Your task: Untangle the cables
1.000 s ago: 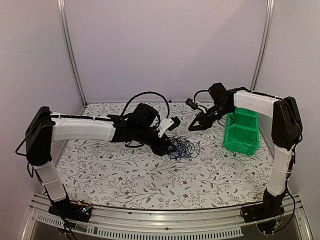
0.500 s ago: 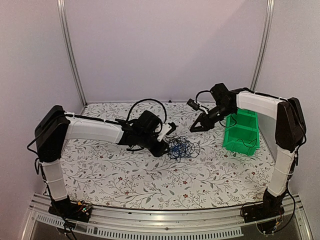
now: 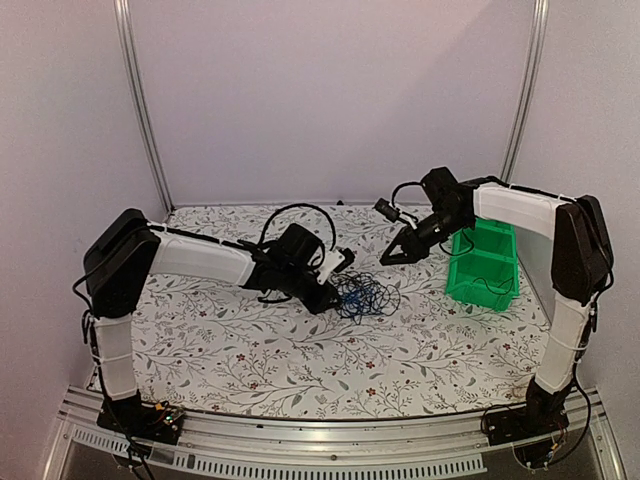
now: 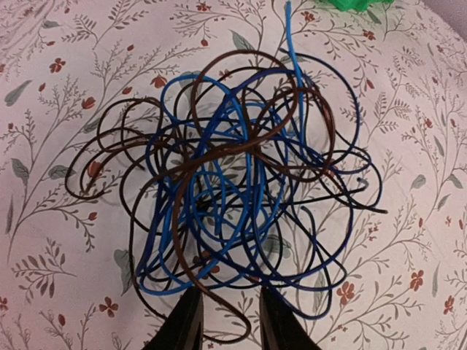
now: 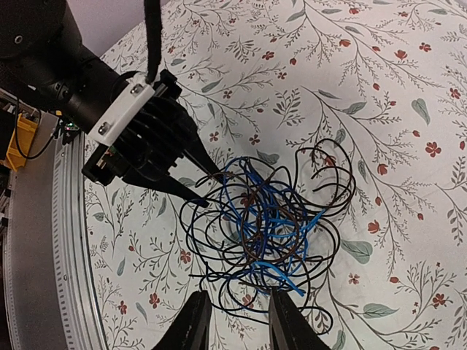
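Your left hand (image 3: 337,291) blocks the left side of the cables (image 3: 365,296), fingers spread at their edge. The green bin (image 3: 485,265) walls off the right of the frame. Your right hand (image 3: 392,254) hangs open at the tangle's upper right. Open table (image 3: 260,350) across the lower frame gives you room.

Cables (image 3: 366,297) lie in 1 heap on the table (image 3: 250,350), slightly right of centre. Left gripper (image 3: 337,290) sits low at the heap's left edge, fingertips at the outer loops. Right gripper (image 3: 392,256) hangs behind and right of the heap, apart from it. 1 bin (image 3: 472,288) stands further right, near the table's right edge.
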Available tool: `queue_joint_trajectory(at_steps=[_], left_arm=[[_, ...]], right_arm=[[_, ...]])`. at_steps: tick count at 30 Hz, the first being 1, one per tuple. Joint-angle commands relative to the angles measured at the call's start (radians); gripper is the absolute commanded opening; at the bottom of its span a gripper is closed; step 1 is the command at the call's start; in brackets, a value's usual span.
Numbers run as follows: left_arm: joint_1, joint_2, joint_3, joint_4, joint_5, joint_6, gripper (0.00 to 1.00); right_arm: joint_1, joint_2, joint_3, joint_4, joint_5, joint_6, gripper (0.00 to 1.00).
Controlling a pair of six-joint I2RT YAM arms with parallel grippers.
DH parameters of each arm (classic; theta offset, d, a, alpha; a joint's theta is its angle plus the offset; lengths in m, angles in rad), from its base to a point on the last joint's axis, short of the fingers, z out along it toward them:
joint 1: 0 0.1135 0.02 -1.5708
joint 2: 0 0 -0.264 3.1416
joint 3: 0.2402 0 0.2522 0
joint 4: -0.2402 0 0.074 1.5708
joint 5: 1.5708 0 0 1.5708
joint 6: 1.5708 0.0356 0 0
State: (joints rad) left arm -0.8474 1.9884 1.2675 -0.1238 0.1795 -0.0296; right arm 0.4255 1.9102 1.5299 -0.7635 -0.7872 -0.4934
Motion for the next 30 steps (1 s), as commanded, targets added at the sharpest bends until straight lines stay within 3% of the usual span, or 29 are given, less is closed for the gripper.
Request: queue_joint_trajectory(at_steps=[1,7,15,24,26,30], left_arm=[[0.007,0.032,0.045,0.034,0.06,0.007,0.22],[0.002,-0.043,0.061,-0.029,0.031,0.011,0.0],[-0.005,-0.224,0.186,-0.129,0.108,0.028,0.0],[-0.039,-0.207,0.448,-0.275,0.077,0.164,0.0],[-0.038,-0.211,0.476,-0.275,0.074,0.169,0.0],[-0.04,-0.219,0.543,-0.259,0.066,0.16,0.0]], right_arm=[[0.006,-0.019,0.003,0.006,-0.006,0.009,0.31],[0.02,-0.049,-0.017,0.014,-0.006,-0.035,0.34],[0.047,-0.239,-0.168,0.355,-0.051,-0.03,0.55],[0.106,-0.124,-0.005,0.552,-0.059,0.181,0.57],[0.107,-0.087,0.025,0.589,-0.084,0.257,0.49],[0.106,-0.019,0.017,0.656,-0.125,0.387,0.13]])
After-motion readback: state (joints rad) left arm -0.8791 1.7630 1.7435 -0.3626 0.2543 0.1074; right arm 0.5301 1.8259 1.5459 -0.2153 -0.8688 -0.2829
